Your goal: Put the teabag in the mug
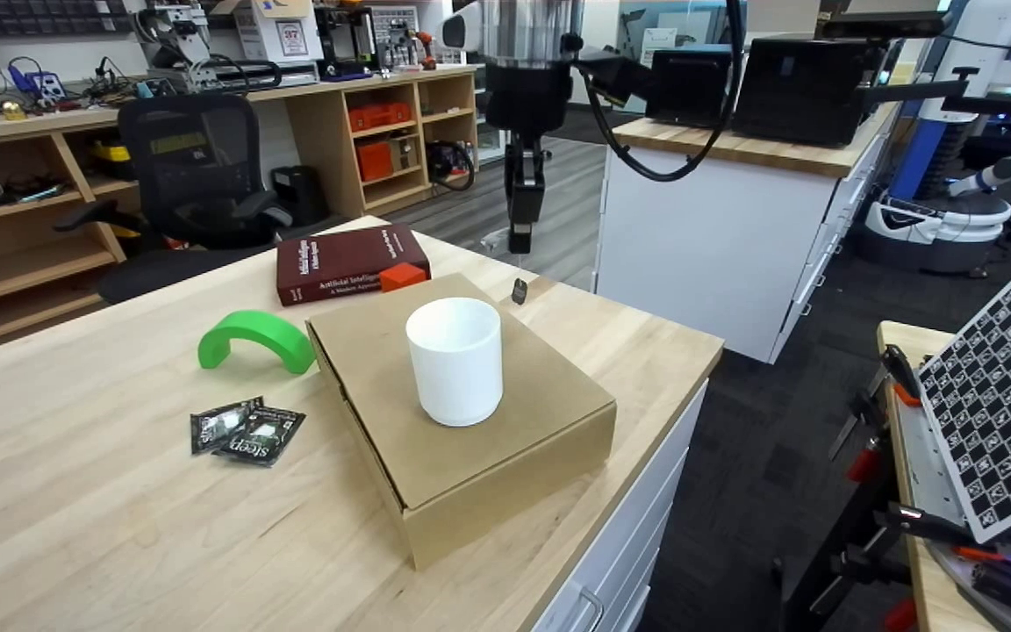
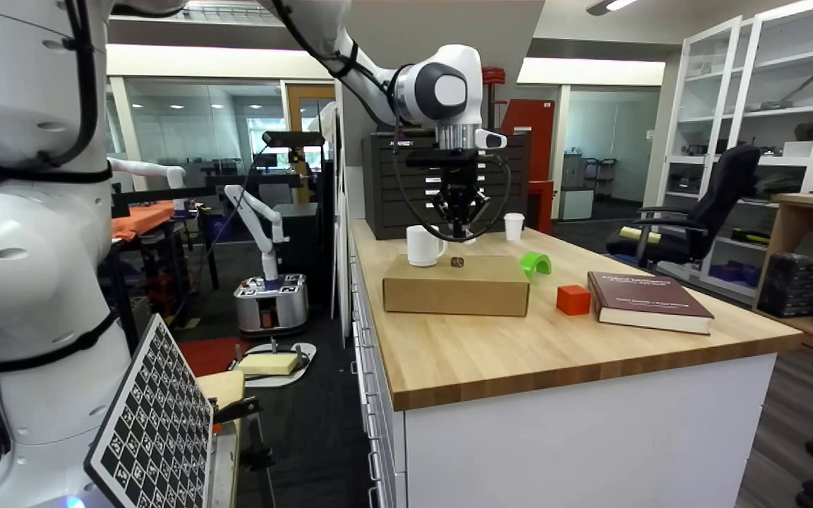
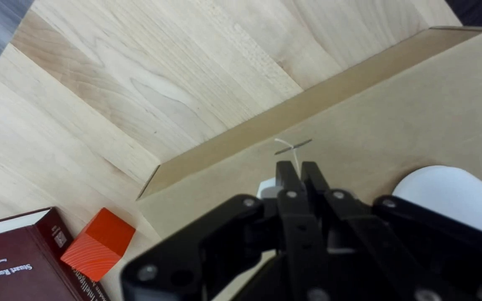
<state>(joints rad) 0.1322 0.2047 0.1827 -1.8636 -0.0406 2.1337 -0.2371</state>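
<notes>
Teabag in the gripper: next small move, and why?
Probably a slight lift: the gripper holds the teabag beside the mug, not over it, and in an exterior view its dark tag looks lower than the mug's rim; going straight across might snag it.

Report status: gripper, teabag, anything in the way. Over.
Gripper shut on teabag. Not yet over mug, which stands upright on cardboard box. Tag dangling below; might catch going in.

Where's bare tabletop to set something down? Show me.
In an exterior view, bare wood lies between the cardboard box and near table edge. A bare patch lies below the black packets in an exterior view. Crowded: around the red block, between book and box.
</notes>
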